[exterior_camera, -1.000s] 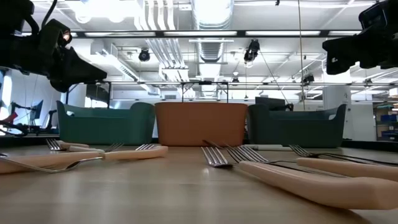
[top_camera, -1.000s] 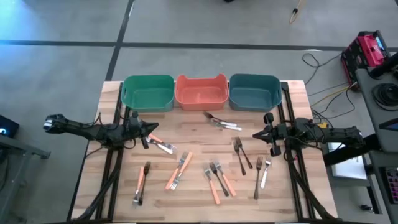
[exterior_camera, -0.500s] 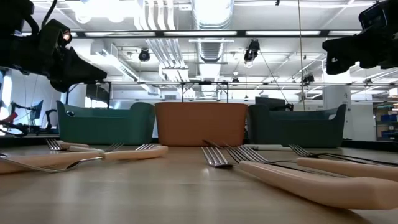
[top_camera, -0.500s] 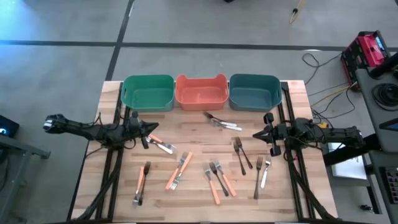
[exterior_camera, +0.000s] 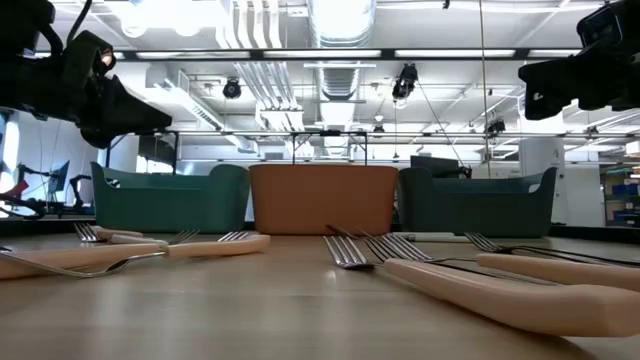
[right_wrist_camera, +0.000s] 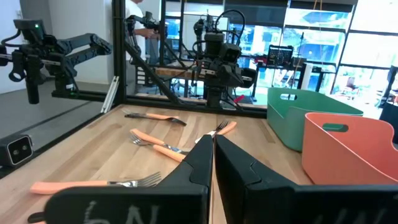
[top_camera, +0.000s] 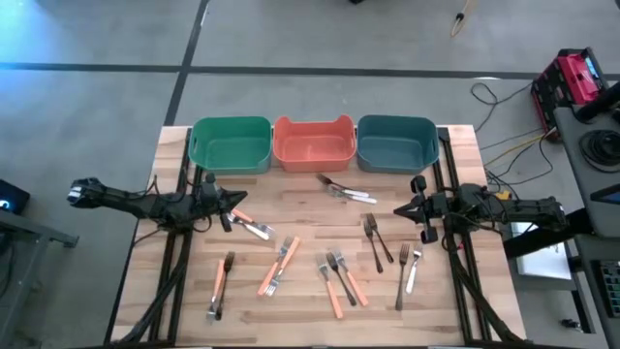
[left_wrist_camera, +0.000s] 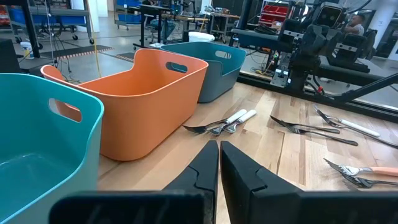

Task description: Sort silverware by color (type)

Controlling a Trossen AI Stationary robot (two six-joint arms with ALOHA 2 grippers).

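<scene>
- Wooden slatted table top carries all the silverware loose, on the near side of the three plastic bins; nothing lies in any bin that I can see, so by my judgement sorting has not started.
- Nearest to me, and farthest from the bins, lie most of the orange-handled metal forks, one off to the left arm's side and two pairs between.
- Dark-handled forks and one pale-handled fork lie nearer the right arm; two white-handled forks sit just before the bins. All are thin, flat and some cross each other.
- Left gripper hangs beside an orange-handled fork, fingers pressed together, holding nothing.
- Right gripper waits at the opposite edge, likewise closed and empty.
- Farthest stand the green bin, the salmon-orange bin and the dark teal bin, in a row touching.
- Next move, I judge: open one set of fingers, descend on a single handle clear of its neighbours, and pinch low against the wood.
</scene>
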